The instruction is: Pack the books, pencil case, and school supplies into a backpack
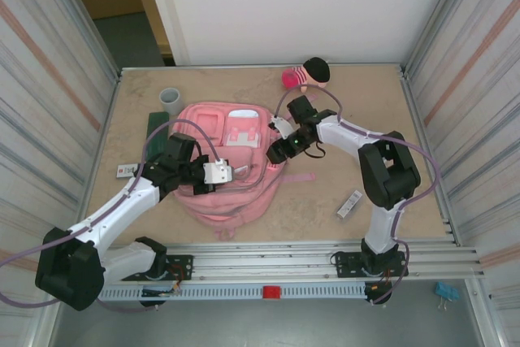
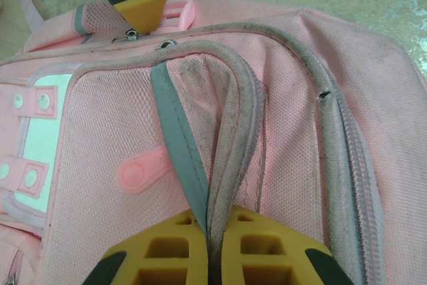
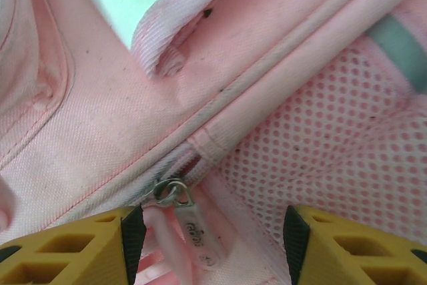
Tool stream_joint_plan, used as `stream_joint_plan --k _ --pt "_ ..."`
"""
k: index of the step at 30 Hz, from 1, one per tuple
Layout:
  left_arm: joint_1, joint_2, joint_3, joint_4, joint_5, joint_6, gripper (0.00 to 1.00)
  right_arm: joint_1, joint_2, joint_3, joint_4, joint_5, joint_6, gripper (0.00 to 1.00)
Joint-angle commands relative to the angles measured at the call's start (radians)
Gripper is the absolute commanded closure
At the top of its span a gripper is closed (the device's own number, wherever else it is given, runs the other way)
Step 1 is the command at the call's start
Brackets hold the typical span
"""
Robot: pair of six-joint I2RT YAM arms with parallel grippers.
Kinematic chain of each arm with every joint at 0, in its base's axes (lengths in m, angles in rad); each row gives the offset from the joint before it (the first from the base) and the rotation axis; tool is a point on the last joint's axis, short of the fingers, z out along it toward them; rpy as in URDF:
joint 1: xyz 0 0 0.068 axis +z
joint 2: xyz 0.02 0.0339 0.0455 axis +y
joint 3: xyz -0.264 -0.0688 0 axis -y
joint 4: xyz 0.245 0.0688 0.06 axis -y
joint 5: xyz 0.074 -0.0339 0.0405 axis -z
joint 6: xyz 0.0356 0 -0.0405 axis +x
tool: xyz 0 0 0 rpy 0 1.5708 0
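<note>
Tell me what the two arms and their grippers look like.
The left arm and right arm have white links and bulky black joints; a mauve cable loops along each. The left gripper and right gripper have yellow fingers with square cut-outs and black pads.

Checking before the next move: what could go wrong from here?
Right claw is open astride the zipper pull; closing may miss the small tab or snag the mesh beside it. Left claw pinches only a fold of the backpack; a zipper tug could slip it or drag the bag.
</note>
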Motion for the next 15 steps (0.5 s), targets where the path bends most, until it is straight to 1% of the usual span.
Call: stream_joint_plan --k 1,3,5,9,13,15 --pt "0.006 -0.033 0.015 -0.016 0.015 0.004 0.99 0.014 0.034 0.029 -0.062 -0.022 -0.066 0.41" --pt "0.005 -0.035 0.015 -0.015 0.016 0.004 0.99 0.017 0.050 0.039 -0.068 -0.007 -0.068 0.44" --pt "0.005 -0.032 0.017 -0.017 0.019 0.007 0.99 0.020 0.065 0.048 -0.058 -0.006 -0.060 0.52" --pt "0.003 -0.034 0.020 -0.038 0.023 0.020 0.99 0.021 0.084 0.069 0.005 0.058 -0.009 0.71" --pt "0.001 -0.035 0.021 -0.060 0.011 0.036 0.99 0.008 0.046 0.063 0.060 0.102 0.036 0.87" --pt "-0.002 -0.033 0.020 -0.063 0.005 0.036 0.99 0.011 0.006 0.043 0.085 0.130 0.040 0.92"
